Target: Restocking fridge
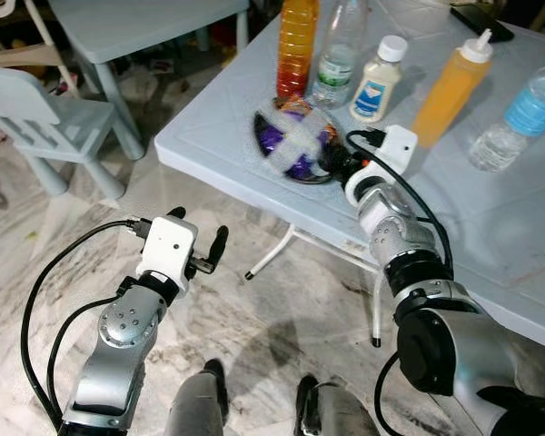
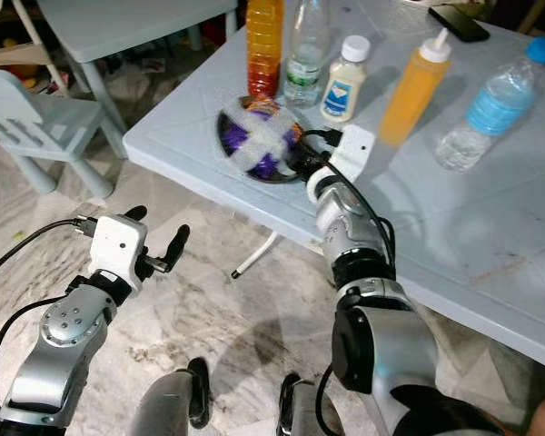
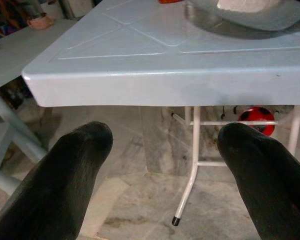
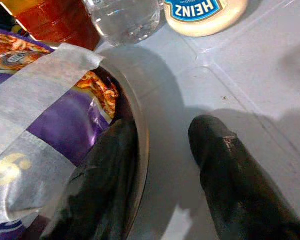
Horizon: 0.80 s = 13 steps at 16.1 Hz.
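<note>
the right gripper (image 4: 162,165) straddles the rim of the taped bowl (image 1: 295,138) near the counter (image 1: 490,218) edge, jaws spread and not yet pinching, so closing looks next, while the left gripper (image 1: 198,234) hangs spread.

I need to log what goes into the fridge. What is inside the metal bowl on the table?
The bowl holds a purple and orange snack packet, strapped in by crossed white tape. The packet and tape cover whatever lies beneath. The right gripper straddles the rim.
</note>
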{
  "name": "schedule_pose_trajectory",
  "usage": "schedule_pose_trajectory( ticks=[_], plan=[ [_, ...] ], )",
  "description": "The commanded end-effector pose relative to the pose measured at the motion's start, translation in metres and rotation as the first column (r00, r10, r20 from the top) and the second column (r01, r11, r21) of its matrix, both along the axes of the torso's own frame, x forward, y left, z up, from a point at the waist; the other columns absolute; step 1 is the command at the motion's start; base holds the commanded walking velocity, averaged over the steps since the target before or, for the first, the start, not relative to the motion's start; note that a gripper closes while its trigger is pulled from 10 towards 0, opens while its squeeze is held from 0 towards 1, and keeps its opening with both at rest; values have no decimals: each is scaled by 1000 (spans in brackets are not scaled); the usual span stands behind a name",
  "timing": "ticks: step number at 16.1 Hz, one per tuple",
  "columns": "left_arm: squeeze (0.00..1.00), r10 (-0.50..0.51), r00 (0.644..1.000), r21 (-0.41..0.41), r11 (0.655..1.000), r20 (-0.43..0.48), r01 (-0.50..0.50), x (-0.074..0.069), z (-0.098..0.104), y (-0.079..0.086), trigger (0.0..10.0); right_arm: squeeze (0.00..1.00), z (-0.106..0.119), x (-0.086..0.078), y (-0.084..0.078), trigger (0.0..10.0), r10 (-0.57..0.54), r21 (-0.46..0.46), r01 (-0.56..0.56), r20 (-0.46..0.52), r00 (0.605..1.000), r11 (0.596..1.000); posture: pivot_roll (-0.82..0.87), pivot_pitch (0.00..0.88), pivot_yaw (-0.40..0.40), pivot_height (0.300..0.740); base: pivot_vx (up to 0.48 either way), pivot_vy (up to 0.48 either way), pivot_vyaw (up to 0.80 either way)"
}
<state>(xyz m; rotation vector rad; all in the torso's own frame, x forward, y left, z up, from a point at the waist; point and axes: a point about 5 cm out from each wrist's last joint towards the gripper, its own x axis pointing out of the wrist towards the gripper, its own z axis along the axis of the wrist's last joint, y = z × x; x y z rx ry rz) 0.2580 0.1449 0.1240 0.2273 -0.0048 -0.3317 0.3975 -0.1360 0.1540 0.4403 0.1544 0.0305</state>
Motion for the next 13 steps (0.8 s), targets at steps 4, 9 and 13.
schedule_pose_trajectory(
  ticks=[4, 9, 13],
  plan=[
    [0, -2, 1000, 7, 1000, 11, 2, 1, 2, -3, 10000, 0, -25, -7, -11, 1020, -60, 4, 61, -134, 989, 998, 175, 222, 4, 740, 0, 0, 0],
    [0, 0, 1000, -2, 1000, 15, 0, 3, 3, -5, 10000, 0, -1, -4, -10, 10000, -16, -135, 18, 15, 1000, 991, 165, 219, 0, 740, 0, 0, 0],
    [0, -3, 1000, -8, 1000, 16, 3, 5, 3, -7, 10000, 1000, 7, -5, -11, 10000, -14, -173, 24, 61, 998, 985, 159, 215, 0, 740, 0, 0, 0]
  ],
)
